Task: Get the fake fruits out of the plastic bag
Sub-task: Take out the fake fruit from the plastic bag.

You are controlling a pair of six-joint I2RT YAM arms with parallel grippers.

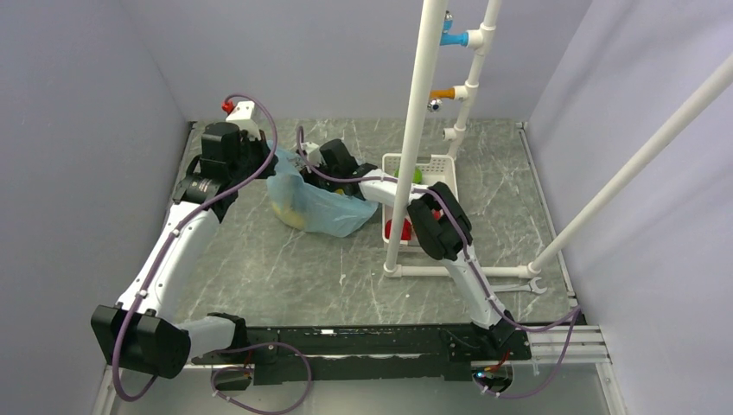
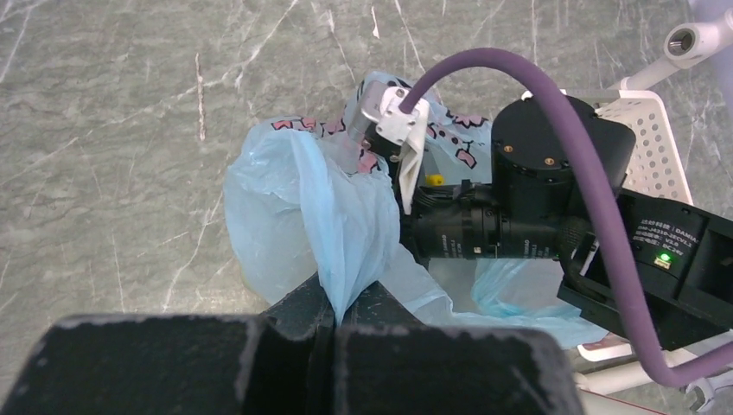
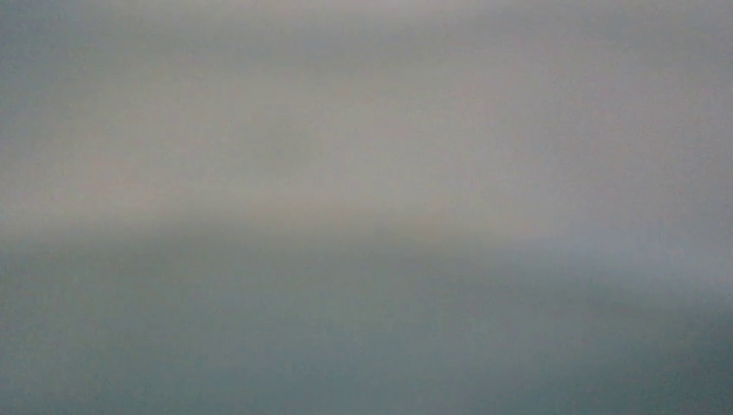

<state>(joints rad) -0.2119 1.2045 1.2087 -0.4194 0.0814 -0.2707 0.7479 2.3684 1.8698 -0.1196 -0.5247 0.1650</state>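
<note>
Thin crinkly translucent light-blue plastic bag [image 1: 324,207] lay on grey marbled tabletop [image 1: 259,268], just off centre toward 10 o'clock in the top view. Its long axis ran roughly 10 o'clock to 4 o'clock. The rim end with small dark-and-pink printed marks pointed to about 10–11 o'clock, the fuller part to 7 o'clock.

Left pincer [image 2: 333,304] was fully closed, pinching a raised fold of the bag film near the rim, so that end was lifted off the tabletop.

Right pincer [image 1: 309,159] was pushed into the bag mouth from the 3 o'clock side. Its fingers were hidden by film, so I cannot tell how wide it stood or whether it had anything. The right wrist view was only grey-blue blur.

Fake fruits:
- A yellow glossy shape [image 1: 290,213] showed through the film at the bag's 7 o'clock edge, inside the bag. Its outline and axis were too blurred to tell.
- A red rounded plastic piece [image 1: 398,230] sat in the 6 o'clock end of the white slotted plastic basket [image 1: 439,164].
- A small green plastic piece [image 1: 417,176] sat nearer the basket's 12 o'clock end.

The basket stood at 3 o'clock of the bag, just beside it, long axis 12 to 6 o'clock. An upright white pipe [image 1: 413,130] crossed in front of it.
</note>
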